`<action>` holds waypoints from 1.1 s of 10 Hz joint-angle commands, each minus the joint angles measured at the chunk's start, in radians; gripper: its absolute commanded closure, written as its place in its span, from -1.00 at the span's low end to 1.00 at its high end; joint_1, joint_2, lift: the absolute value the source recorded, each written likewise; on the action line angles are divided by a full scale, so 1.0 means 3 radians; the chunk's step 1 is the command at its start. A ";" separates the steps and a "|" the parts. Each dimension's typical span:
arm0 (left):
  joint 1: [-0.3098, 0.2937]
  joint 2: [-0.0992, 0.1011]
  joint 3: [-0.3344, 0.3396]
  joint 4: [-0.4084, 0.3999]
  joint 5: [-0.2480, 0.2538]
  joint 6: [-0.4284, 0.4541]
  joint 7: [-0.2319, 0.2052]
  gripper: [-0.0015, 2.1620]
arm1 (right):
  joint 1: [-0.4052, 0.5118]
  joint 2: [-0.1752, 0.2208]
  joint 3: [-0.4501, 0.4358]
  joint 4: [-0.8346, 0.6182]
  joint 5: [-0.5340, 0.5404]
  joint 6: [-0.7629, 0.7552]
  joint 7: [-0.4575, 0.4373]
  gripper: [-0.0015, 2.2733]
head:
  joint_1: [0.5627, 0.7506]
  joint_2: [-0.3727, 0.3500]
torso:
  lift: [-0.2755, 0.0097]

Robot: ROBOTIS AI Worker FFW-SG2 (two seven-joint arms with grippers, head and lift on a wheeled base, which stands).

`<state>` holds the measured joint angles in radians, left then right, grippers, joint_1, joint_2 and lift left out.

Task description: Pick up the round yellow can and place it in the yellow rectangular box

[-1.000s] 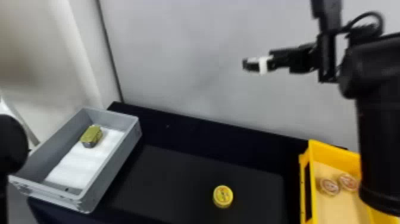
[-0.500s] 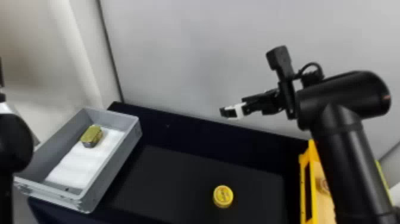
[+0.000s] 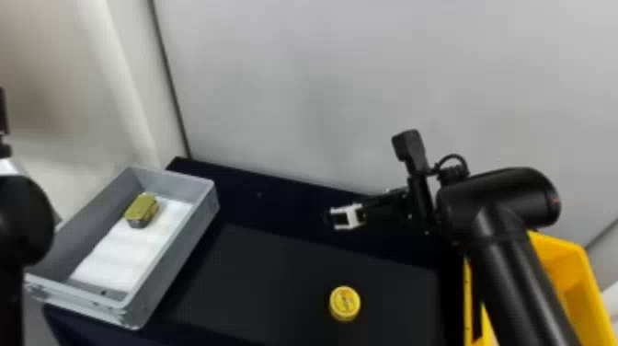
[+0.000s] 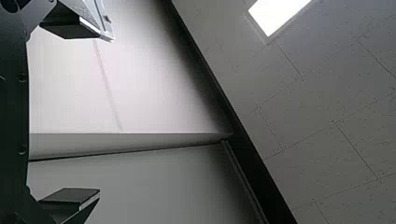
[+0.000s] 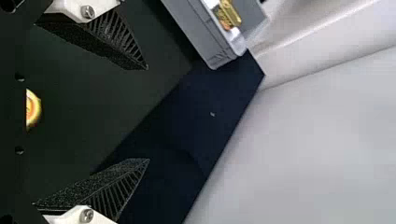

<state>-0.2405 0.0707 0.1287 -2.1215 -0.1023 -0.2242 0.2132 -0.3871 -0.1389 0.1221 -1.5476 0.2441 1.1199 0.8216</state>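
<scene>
At far left, the left arm's pincer was wide and empty. A grey box at the counter's left edge held a gold tin on a white sheet. The right pincer, wide and empty, hung beyond the round yellow can, which sat near the middle, short of the yellow box.

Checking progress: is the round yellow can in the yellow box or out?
Out: the round yellow can sits on the black tabletop, left of the yellow rectangular box.
</scene>
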 commanded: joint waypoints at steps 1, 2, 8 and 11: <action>0.0014 -0.0021 0.0011 0.0005 0.0009 -0.0025 0.0001 -0.92 | 0.0058 -0.0023 0.0161 0.0148 0.0568 -0.0188 0.0351 -0.94 | 0.39 -0.19 | 0.93; 0.0014 -0.0021 0.0011 0.0005 0.0009 -0.0030 0.0001 -0.92 | 0.0073 -0.0038 0.0253 0.0199 0.0788 -0.0285 0.0474 -0.94 | 0.39 -0.19 | 0.93; 0.0014 -0.0011 0.0026 0.0015 0.0024 -0.0076 0.0001 -0.92 | 0.0263 0.0033 0.0396 0.0950 0.0890 -0.0909 0.0633 -0.94 | 0.39 -0.19 | 0.93; 0.0004 -0.0011 0.0006 0.0026 0.0024 -0.0076 0.0001 -0.92 | 0.0206 -0.0048 0.0529 0.1180 0.0921 -0.1144 0.0633 -0.94 | 0.39 -0.19 | 0.93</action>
<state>-0.2385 0.0669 0.1322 -2.1147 -0.0956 -0.2470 0.2132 -0.3155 -0.1371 0.2548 -1.2218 0.5144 0.8091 1.0109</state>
